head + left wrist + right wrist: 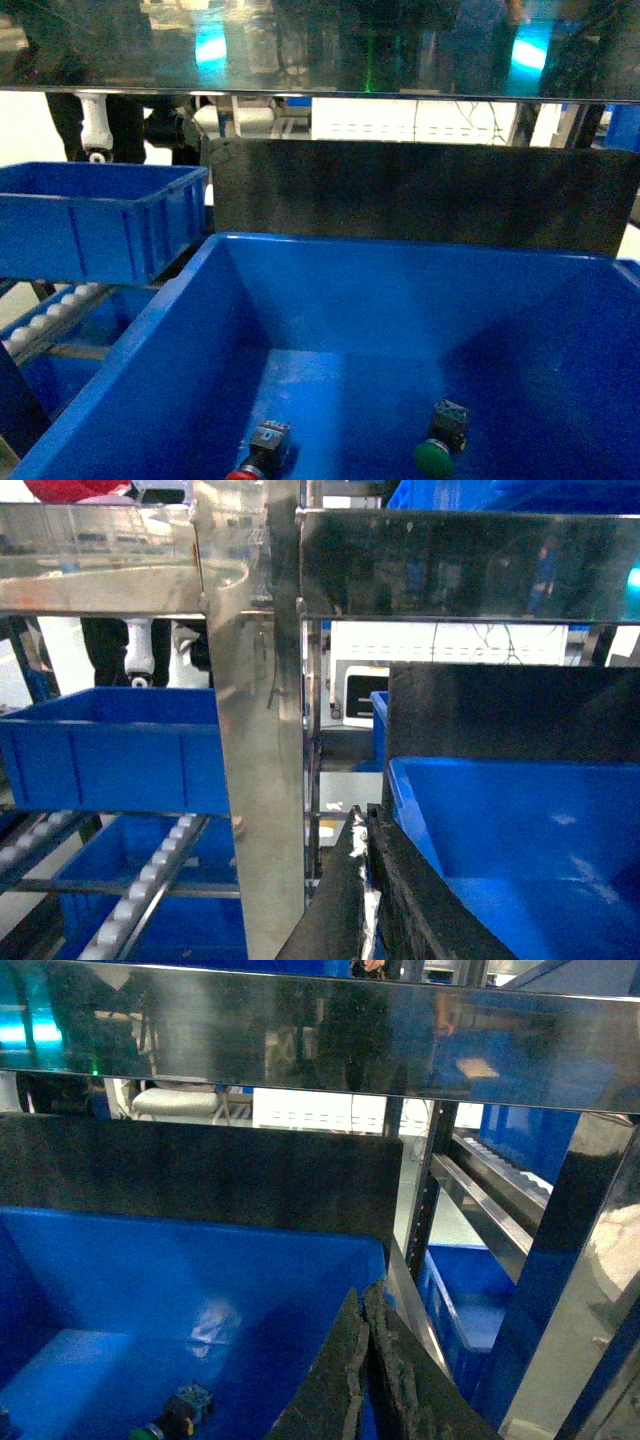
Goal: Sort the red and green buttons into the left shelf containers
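Both my grippers closed, idle.
Left gripper (366, 880) and right gripper (365, 1360) each show fingers pressed together, holding nothing.

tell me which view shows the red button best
The head view: the red button lies on the floor of the big blue bin, red cap at the frame's bottom edge, left of the green button. The right wrist view shows only the green one; the left wrist view shows neither button.
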